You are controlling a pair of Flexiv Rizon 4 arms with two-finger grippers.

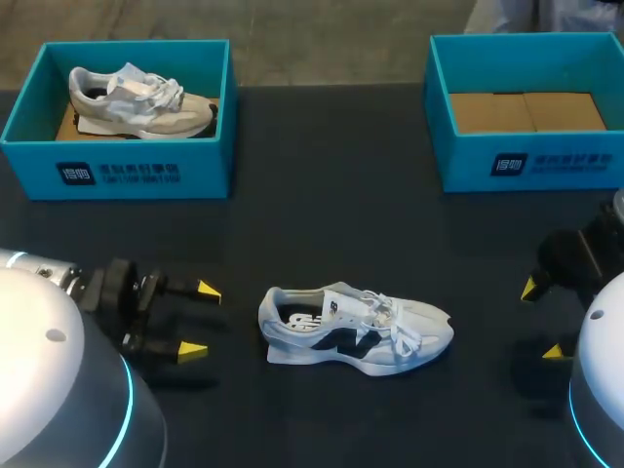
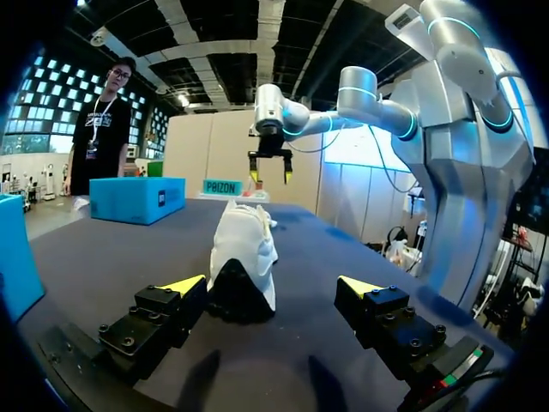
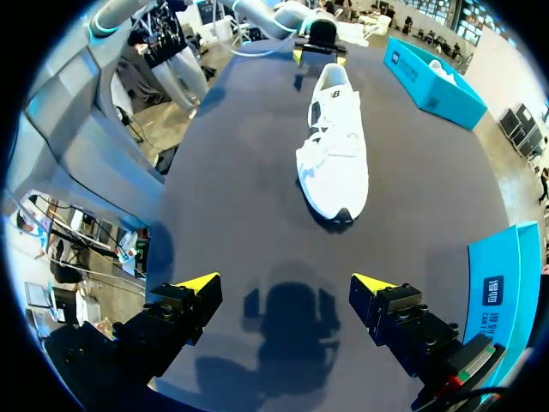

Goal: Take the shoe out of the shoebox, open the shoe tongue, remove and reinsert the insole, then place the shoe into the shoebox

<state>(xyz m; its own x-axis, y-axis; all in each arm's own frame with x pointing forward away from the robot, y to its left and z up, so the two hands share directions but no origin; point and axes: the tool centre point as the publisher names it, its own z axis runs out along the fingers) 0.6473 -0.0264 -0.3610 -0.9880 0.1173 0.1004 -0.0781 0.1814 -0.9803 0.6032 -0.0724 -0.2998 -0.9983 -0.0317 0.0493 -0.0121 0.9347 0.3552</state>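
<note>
Starting at the far left of the desk (image 1: 322, 224): a teal shoebox (image 1: 210, 166) with a pale spare shoe (image 1: 141, 97) lying inside. Nearer the front, the left jaws, spread wide and holding nothing, in line with the heel of the white shoe (image 1: 356, 331) but clear of it. Mid-desk, that white shoe itself: out of any box, stands upright on its sole, heel leftward, toe rightward, laces lying loose over the tongue. Farther right and toward the back, a second teal shoebox (image 1: 458, 161), showing only cardboard on its floor. At the right edge, the right jaws, likewise spread and empty, well apart from the toe.

Probably next: opening the tongue. Risks from here:
- Gripping the soft heel collar too lightly and losing the shoe to a slide or a tip during a tug on the laces.
- Snagging a yellow tip in a lace loop and dragging the whole shoe along.
- Pinching tongue and insole together, freeing neither.
- Crowding both jaws into the narrow opening and knocking one against the other.
</note>
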